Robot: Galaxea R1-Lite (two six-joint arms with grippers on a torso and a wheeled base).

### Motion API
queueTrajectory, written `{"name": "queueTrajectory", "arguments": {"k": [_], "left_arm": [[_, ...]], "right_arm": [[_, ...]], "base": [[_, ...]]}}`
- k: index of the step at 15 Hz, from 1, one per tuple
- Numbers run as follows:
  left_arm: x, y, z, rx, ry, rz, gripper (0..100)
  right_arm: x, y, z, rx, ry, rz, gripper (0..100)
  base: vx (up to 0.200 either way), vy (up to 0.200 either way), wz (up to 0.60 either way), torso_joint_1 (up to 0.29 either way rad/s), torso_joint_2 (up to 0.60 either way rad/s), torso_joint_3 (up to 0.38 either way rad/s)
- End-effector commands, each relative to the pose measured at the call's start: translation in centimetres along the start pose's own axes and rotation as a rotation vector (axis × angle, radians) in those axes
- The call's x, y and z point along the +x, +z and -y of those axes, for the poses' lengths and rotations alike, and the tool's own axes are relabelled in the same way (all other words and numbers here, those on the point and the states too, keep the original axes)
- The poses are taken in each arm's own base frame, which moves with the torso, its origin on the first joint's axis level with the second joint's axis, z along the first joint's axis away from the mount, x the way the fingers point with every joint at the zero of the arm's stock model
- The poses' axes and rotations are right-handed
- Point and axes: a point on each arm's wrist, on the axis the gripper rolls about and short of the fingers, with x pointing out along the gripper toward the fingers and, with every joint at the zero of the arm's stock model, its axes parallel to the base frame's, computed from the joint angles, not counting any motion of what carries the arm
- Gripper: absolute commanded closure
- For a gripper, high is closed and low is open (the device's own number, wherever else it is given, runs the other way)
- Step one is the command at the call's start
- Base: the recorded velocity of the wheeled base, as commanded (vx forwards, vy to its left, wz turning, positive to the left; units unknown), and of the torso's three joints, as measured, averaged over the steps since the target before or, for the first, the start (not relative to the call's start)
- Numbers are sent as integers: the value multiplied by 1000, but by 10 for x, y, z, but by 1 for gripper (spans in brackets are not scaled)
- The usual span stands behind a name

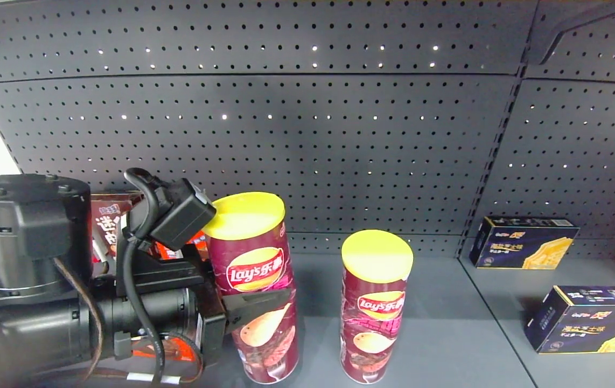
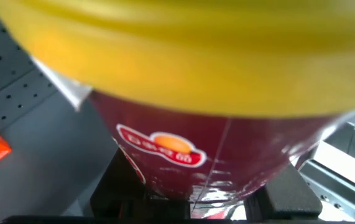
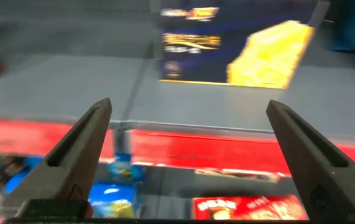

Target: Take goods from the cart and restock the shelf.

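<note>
While our left gripper (image 1: 259, 304) clamps the chip can (image 1: 253, 253), seemingly not yet placed, at nine o'clock of the second can (image 1: 375, 307), we must set it down next; right gripper (image 3: 189, 109) gapes empty.

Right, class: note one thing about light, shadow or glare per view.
Head view: light pricks through the pegboard back panel, and a shadow lies on the shelf beside the nearer box. Left wrist view: glare streaks the wrapper of the can in the left gripper. Right wrist view: the open right gripper shows dark against the red shelf edge.
</note>
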Motion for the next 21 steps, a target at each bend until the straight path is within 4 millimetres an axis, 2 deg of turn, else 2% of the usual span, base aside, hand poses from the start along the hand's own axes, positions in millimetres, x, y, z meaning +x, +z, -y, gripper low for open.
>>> {"name": "queueTrajectory", "arguments": {"k": [1,5,9,11,13,18,21], "left_arm": [[3,-3,-2,-7,3,-14,100],[15,-6,-6,0,-16,8,100],[16,-4,-13,-7,-2,18,100],[27,-7,-20,-17,-3,-4,100],[33,3,-23,-2,-7,33,100],[40,19,-61,-8,-5,78,100],[63,9,-75,91,1,33,100]], "right_arm": [[0,0,-1,4,-54,4,0],[-1,0,-1,5,-72,13,0],[-1,0,-1,5,-72,13,0],[-1,0,-1,5,-72,13,0],[-1,0,-1,5,-72,13,0],[-1,0,-1,5,-72,13,0],[-1,0,-1,5,-72,13,0]], "base": [[0,0,0,0,0,0],[0,0,0,0,0,0],[0,0,0,0,0,0],[0,0,0,0,0,0],[0,0,0,0,0,0],[0,0,0,0,0,0],[0,0,0,0,0,0]]}}
